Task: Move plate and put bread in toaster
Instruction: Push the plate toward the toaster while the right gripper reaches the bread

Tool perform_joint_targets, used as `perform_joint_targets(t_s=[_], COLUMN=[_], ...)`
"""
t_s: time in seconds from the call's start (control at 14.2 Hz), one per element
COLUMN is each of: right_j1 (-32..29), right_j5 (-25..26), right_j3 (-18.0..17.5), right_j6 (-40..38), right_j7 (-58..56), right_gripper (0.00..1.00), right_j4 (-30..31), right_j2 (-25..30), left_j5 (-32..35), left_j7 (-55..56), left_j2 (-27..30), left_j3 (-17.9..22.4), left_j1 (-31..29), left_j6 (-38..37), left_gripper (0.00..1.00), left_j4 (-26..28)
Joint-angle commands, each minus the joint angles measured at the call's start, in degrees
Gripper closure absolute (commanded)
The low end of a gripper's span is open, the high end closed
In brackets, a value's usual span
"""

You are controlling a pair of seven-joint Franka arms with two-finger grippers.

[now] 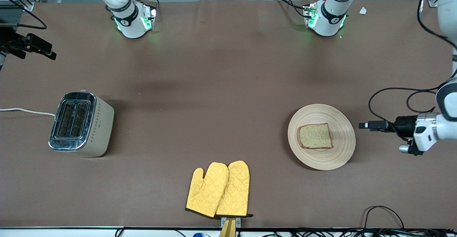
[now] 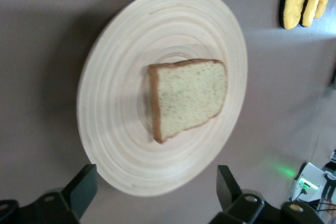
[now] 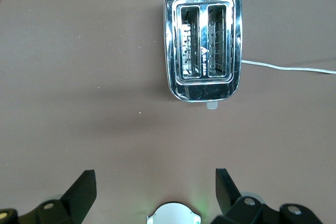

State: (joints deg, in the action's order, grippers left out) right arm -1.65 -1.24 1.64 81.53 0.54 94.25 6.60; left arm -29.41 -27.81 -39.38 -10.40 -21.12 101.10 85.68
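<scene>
Front view: yellow oven mitts point(image 1: 218, 190) lie between toaster point(image 1: 81, 124) and plate point(image 1: 321, 136); both grippers spread.

Bread point(image 1: 315, 136) lies flat on plate point(image 1: 339, 122); toaster point(image 1: 81, 124) upright, slots empty.

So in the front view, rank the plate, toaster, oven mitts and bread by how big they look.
1. plate and toaster, too alike to rank
2. oven mitts, as a pair, close to those two
3. bread, clearly smallest
</scene>
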Motion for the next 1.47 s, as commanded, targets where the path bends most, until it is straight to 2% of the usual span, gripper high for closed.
perform_joint_targets(t_s=[0.0,0.14,0.21,0.28,0.35,0.42,0.56,0.7,0.77,0.98,1.19,1.4], right_j1=[-1.0,-1.5,-1.4,-1.2,-0.6,0.2,3.0,3.9,4.2,7.3,9.0,12.1], right_j5=[-3.0,-4.0,-4.0,-4.1,-4.1,-4.1,-4.4,-8.0,-10.3,-12.1,-15.2,-16.4], right_j3=[0.2,0.3,0.3,0.2,-0.1,-0.2,-0.2,-0.2,-0.2,-0.2,-0.2,-0.1], right_j6=[-0.8,-0.8,-0.8,-0.8,-0.8,-0.8,0.8,2.7,3.9,8.3,15.5,24.7], right_j7=[0.5,0.5,0.5,0.5,0.7,0.8,0.9,3.8,7.9,14.6,18.9,19.7], right_gripper=[0.00,0.00,0.00,0.00,0.00,0.00,0.00,0.00,0.00,0.00,0.00,0.00], right_j4=[-0.2,-0.2,-0.1,0.2,0.5,1.1,2.4,2.9,3.0,3.0,7.0,11.7], right_j2=[0.5,0.4,0.4,0.4,0.4,0.3,-1.7,-5.1,-7.1,-11.2,-14.4,-16.3], left_j5=[-2.8,-4.4,-5.5,-5.9,-6.4,-7.6,-8.8,-10.1,-10.2,-10.2,-10.0,-12.6], left_j7=[-6.4,-8.8,-9.3,-10.1,-11.6,-12.3,-13.3,-16.7,-18.2,-18.9,-16.3,-8.5], left_j2=[-6.6,-8.8,-9.6,-10.2,-10.9,-11.1,-11.9,-12.8,-12.9,-11.9,-11.6,-11.7], left_j3=[-0.4,-0.4,-0.4,-0.4,-0.4,-0.4,-0.4,-0.4,-0.4,-1.5,-8.5,-11.7], left_j1=[-0.9,-0.9,-0.9,-0.9,-0.9,-0.9,-1.1,-1.6,-1.6,-1.4,0.0,7.2], left_j6=[2.3,4.0,4.0,4.1,4.1,4.1,4.1,4.1,4.1,3.9,4.2,9.5], left_gripper=[0.00,0.01,0.06,0.19,0.39,0.55,0.69,0.86,0.98,1.00,1.00,1.00], left_j4=[-3.2,-3.2,-3.2,-3.2,-3.2,-3.1,-3.1,-3.1,-3.1,-3.3,-5.7,-6.9])
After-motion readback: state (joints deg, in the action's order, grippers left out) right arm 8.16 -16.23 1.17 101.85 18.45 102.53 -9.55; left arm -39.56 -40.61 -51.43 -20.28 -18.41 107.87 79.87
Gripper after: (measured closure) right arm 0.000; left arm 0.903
